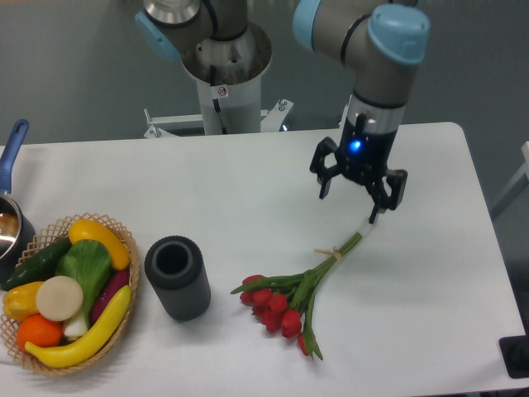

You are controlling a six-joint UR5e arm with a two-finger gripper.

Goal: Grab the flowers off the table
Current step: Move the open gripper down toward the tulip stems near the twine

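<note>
Stem tips (364, 230) hidden behind tool (350, 203)

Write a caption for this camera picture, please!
Open gripper hovers above the stem end of the red tulips lying on the white table.

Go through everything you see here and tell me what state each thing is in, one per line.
gripper: open, above the stem ends, holding nothing
flowers: lying flat on the table, tied, not grasped
black cylinder: upright, open top
wicker basket: full of fruit and vegetables
pot: at the left edge, partly out of view
</note>
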